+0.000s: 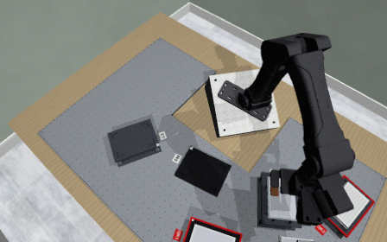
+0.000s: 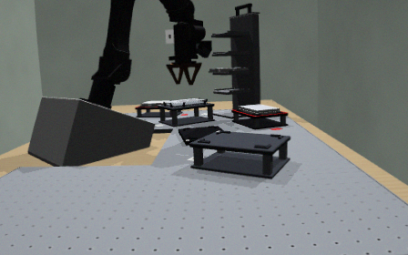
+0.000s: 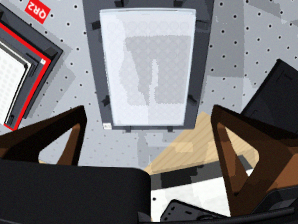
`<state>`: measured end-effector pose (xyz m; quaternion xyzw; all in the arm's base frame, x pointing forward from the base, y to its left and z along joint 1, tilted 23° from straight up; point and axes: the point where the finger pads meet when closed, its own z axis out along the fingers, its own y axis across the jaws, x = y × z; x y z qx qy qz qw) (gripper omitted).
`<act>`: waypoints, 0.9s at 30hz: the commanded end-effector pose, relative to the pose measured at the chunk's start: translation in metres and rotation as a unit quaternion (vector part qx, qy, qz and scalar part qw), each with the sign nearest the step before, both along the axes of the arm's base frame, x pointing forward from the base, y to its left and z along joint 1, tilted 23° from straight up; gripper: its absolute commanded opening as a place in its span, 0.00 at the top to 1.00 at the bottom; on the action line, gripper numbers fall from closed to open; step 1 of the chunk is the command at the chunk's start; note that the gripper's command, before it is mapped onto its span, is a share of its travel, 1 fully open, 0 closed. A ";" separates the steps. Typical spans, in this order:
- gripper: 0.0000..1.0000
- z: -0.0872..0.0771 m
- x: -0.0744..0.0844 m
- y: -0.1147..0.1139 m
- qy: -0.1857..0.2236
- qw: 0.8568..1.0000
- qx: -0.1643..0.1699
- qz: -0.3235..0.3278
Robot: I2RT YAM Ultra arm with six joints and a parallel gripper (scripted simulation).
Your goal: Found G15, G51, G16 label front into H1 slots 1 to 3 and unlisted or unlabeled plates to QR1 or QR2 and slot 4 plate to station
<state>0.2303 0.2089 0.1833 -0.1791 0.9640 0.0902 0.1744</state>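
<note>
A pale plate (image 3: pixel 148 66) (image 1: pixel 278 203) lies flat on a dark nest, shown in the exterior view under the arm (image 2: pixel 184 104). My gripper (image 2: pixel 183 73) hangs straight above this plate with a clear gap, fingers pointing down. It is open and empty; the wrist view shows both fingers spread wide (image 3: pixel 149 156) with the plate's near end between them, and it also shows in the top view (image 1: pixel 276 183). The plate hotel H1 (image 2: pixel 243 59) stands behind as a black tower with several shelves. No plate rests on any shelf. I can read one label, QR2.
A red-framed quarantine nest (image 2: pixel 260 111) with a white plate stands in front of the hotel, right of my gripper (image 1: pixel 350 203). Another red-framed nest (image 1: pixel 212 233) is at the front edge. An empty black nest (image 2: pixel 241 147) and a flat black pad (image 1: pixel 202 170) lie mid-deck. The arm's base (image 1: pixel 242 101) stands behind.
</note>
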 end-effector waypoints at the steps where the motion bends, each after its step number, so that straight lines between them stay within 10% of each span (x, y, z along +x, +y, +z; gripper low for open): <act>1: 0.00 0.004 0.001 0.001 -0.006 1.000 0.005 0.000; 27: 0.00 -0.011 0.006 0.005 -0.006 1.000 0.005 0.000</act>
